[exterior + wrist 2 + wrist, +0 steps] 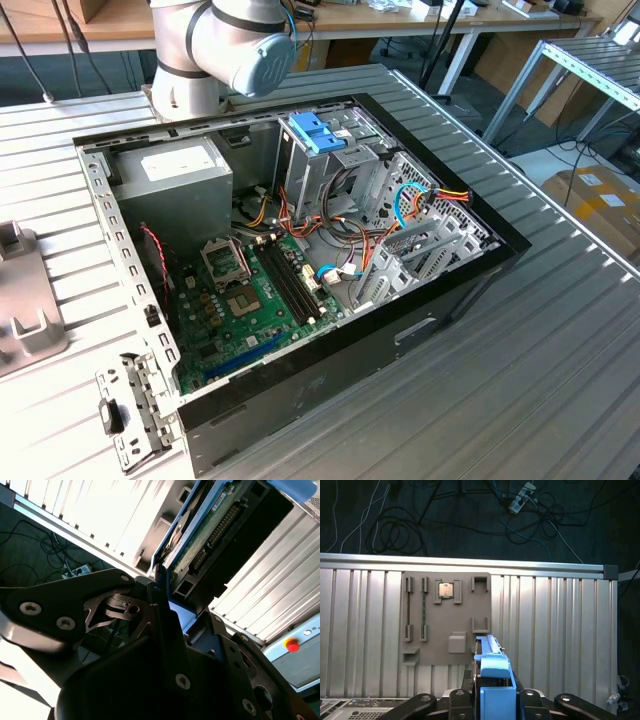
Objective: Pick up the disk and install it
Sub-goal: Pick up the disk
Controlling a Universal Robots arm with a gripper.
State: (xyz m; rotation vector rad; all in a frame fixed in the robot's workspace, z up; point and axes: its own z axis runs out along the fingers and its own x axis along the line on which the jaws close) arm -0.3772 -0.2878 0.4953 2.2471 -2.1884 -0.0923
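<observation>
Ribbed aluminium surface (560,620) carried a grey fixture plate (447,617), with cables lying on the dark floor beyond its edge. In both wrist views the pincer (492,690) was closed on the disk (490,650), black fingers (165,615) pressed against its light-blue frame (497,700). The disk was held edge-on above the surface, over a corner of the plate, its green circuit board (215,520) exposed in the second wrist view. In the exterior view, the open computer case (450,290) sat before the arm (230,40), its blue-tabbed drive cage (315,130) beside the power supply box (175,170).
</observation>
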